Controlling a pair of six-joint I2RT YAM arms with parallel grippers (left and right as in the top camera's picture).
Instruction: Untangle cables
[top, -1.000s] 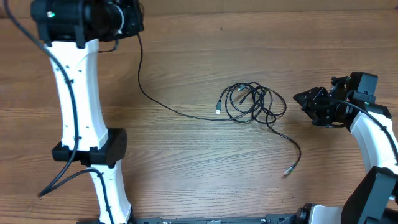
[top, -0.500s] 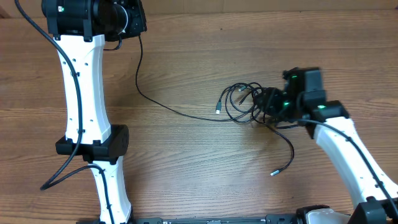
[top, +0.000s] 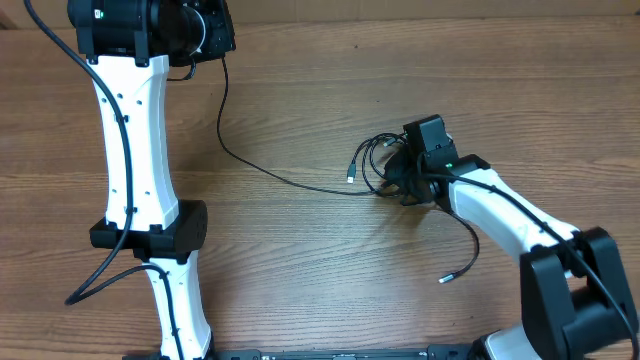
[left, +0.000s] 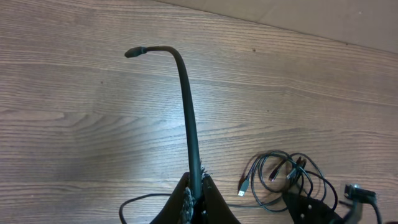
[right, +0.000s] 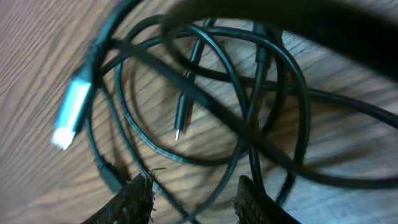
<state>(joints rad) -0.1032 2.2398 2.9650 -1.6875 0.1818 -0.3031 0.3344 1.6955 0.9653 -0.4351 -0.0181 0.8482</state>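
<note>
Left arm (top: 125, 150) reaches far back; right arm (top: 510, 215) bends inward.
Left pincer (left: 195, 190) is closed tight on a cable (left: 186, 106); right pincer (right: 193, 202) points down, fingers apart.

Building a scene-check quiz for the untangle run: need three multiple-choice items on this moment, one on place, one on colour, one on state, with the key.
1. Where is the right gripper?
A) over the cable bundle
B) at the table's near edge
C) beside the left arm's base

2. What colour are the bundle's cords?
A) white
B) red
C) black

3. What state is the left gripper in?
A) open and empty
B) shut on a cable
C) open around a plug

Key:
1 A: its fingers straddle bundle strands in the right wrist view.
2 C: every strand reads black in all views.
3 B: the left wrist view shows the cable pinched between its closed fingers.
</note>
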